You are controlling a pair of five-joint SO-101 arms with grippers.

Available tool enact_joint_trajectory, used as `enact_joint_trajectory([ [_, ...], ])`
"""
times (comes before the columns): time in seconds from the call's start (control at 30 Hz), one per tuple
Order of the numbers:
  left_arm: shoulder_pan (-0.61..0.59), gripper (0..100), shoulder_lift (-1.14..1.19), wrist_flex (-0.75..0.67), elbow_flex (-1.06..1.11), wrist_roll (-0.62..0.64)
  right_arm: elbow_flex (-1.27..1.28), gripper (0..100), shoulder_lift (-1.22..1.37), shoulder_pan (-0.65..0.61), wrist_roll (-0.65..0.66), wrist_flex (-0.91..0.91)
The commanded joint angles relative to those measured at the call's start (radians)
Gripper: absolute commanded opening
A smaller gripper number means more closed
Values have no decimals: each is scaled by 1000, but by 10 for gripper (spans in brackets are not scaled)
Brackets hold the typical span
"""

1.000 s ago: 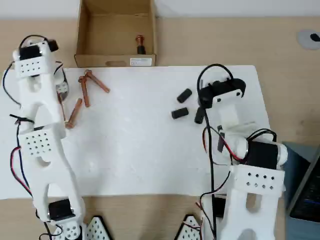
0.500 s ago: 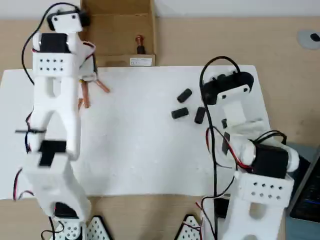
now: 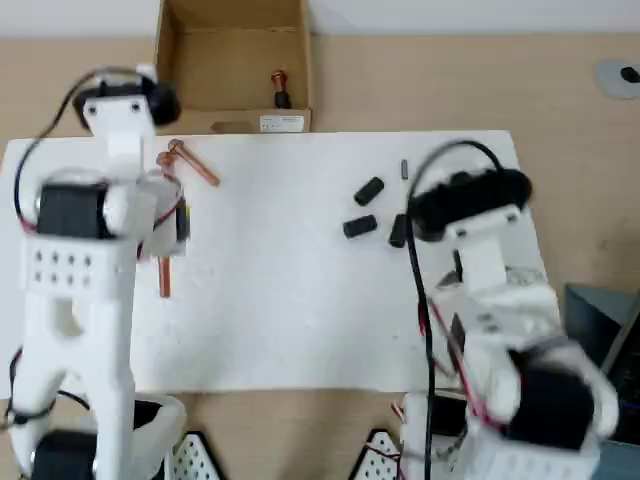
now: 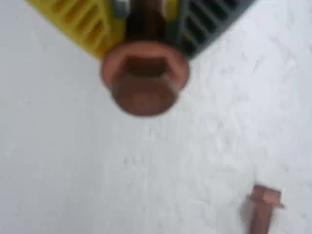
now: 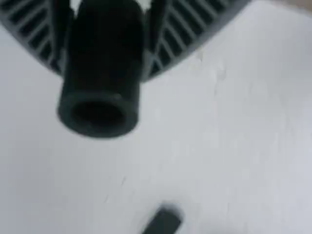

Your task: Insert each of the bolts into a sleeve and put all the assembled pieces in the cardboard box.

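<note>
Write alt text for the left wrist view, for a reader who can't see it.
A copper bolt, hex head toward the camera, is gripped between the arm's yellow and grey fingers over a white mat. A second bolt lies on the mat farther off.

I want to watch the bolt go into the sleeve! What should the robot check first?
1. The copper bolt is held in the left gripper: ok.
2. The black sleeve is held in the right gripper: ok.
3. The sleeve's hole is empty: ok, it looks dark and clear.
4. Bolt lined up with the sleeve: not ok, the arms are far apart.
5. Room in the cardboard box: ok, one assembled piece lies inside.
</note>
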Motion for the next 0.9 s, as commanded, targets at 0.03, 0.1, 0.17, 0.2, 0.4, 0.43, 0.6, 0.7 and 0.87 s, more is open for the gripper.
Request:
enact_joint_trajectory([
  [0.03, 9, 2, -249, -133, 245, 6, 107, 9, -136, 8, -64, -97],
  [0.1, 9, 2, -352, -218, 367, 9, 179, 9, -193, 8, -86, -144],
  [0.17, 9, 2, -458, -305, 488, 9, 249, 9, -246, 7, -112, -190],
  [0.2, 9, 2, -510, -347, 546, 11, 286, 9, -271, 7, -124, -216],
  [0.4, 9, 2, -799, -540, 810, 109, 496, 9, -407, -125, -233, -330],
  [0.43, 9, 2, -845, -557, 841, 135, 527, 9, -429, -156, -256, -348],
  [0.6, 9, 2, -1044, -635, 987, 157, 668, 9, -545, -321, -330, -454],
  [0.7, 9, 2, -1165, -669, 1057, 155, 748, 9, -613, -429, -333, -519],
  [0.87, 87, 2, -1317, -689, 1140, 158, 863, 9, -719, -596, -328, -611],
])
